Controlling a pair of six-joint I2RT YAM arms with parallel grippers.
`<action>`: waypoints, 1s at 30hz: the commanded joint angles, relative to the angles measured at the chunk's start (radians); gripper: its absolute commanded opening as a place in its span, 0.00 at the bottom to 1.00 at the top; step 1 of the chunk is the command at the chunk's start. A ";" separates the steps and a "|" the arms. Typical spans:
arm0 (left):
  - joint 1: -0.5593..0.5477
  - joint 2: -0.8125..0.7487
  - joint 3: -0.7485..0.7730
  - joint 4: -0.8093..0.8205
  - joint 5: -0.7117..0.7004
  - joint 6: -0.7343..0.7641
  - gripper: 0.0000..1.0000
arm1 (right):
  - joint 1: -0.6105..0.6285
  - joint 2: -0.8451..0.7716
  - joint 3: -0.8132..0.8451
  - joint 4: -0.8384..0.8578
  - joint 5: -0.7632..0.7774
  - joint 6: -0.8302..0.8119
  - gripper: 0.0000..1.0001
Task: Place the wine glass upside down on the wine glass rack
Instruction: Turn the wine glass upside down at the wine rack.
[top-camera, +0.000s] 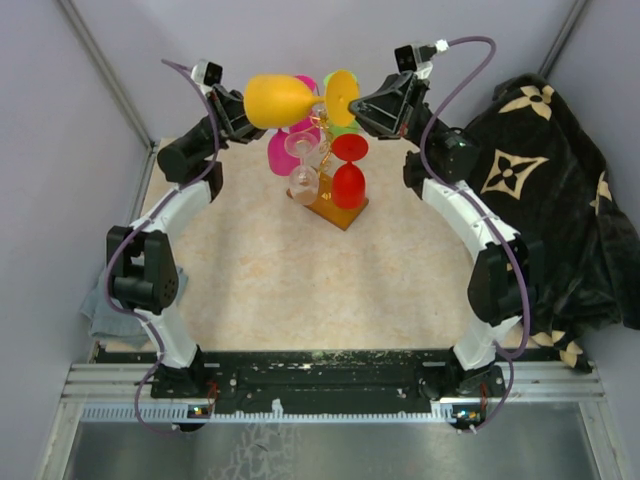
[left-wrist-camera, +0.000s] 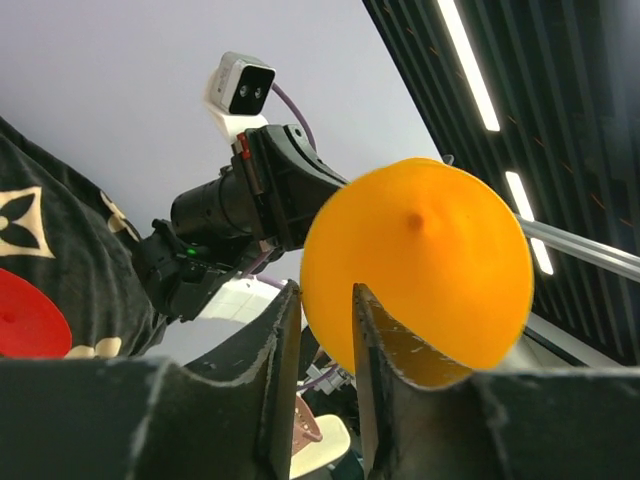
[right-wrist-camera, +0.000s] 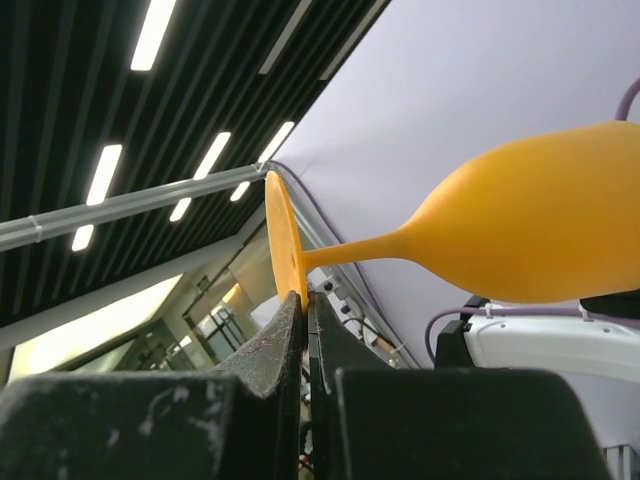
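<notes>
Above the wine glass rack (top-camera: 338, 212), at the far middle of the table (top-camera: 300, 285), the orange wine glass (top-camera: 275, 100) lies sideways in the air between both arms, bowl to the left and foot to the right. It is not on the rack and not upside down. Right gripper (top-camera: 358, 103) is at the foot: in the right wrist view (right-wrist-camera: 305, 300) its jaws are closed tight on the edge of the foot disc, with the stem and bowl (right-wrist-camera: 540, 240) sticking out to the right. Left gripper (top-camera: 245, 116) is at the bowl end. In the left wrist view (left-wrist-camera: 325, 300) its jaws stand partly apart with a clear gap; the round orange glass (left-wrist-camera: 420, 260) sits just behind them, one finger (left-wrist-camera: 375, 340) overlaps its lower edge, and I cannot tell whether either finger touches it. No squeeze is visible. The rack's gold wire rises from an orange-brown base directly under the held glass. On it hang a red glass (top-camera: 348, 185), two pink glasses (top-camera: 283, 152) and a clear glass (top-camera: 303, 175), with something green (top-camera: 350, 126) behind, mostly hidden. A black cloth (top-camera: 540, 170) with a beige flower print lies at the right side of the table, and a grey rag (top-camera: 100, 312) sits by the left arm.
</notes>
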 joint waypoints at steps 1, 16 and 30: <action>0.041 -0.010 0.000 0.079 0.005 -0.030 0.34 | -0.021 -0.030 0.071 0.127 0.040 0.020 0.00; 0.126 -0.052 -0.074 0.078 0.040 -0.013 0.32 | -0.220 -0.153 0.073 -0.334 -0.088 -0.393 0.00; 0.126 -0.068 -0.061 -0.009 0.096 0.049 0.30 | -0.360 -0.200 0.098 -1.010 -0.006 -0.935 0.00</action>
